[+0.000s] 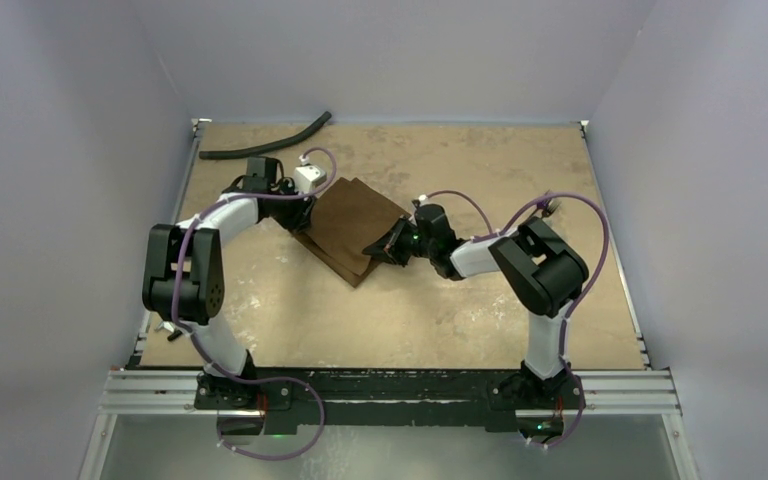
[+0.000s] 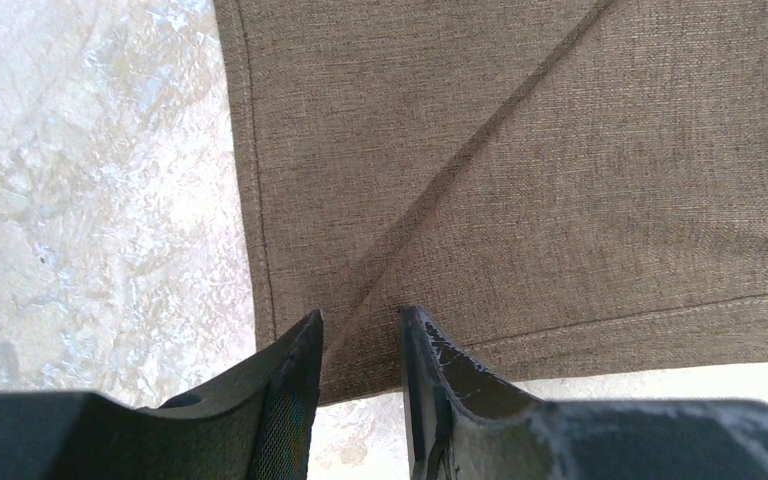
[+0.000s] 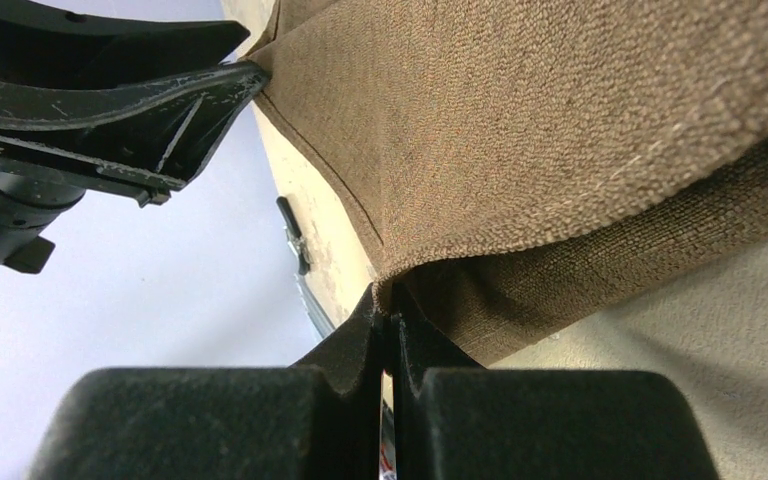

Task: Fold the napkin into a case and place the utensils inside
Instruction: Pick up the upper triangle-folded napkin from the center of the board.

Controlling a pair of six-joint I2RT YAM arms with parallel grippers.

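Folded brown napkin (image 1: 352,228) at centre of the table (image 1: 460,320), long axis running upper right to lower left, right gripper (image 3: 388,305) pinching its raised edge, left gripper (image 2: 360,335) narrowly parted astride the opposite hem, hold unclear.

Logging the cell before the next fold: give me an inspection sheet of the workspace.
Surface: tan, mottled table.
Job's things: brown napkin folded at centre; utensils not seen.
Clutter: black hose at the far left edge.
Grippers: left gripper narrowly open at the napkin's corner; right gripper shut on the napkin's edge, holding it raised.
Cables: purple cables loop along both arms.
Surroundings: plain lavender walls.
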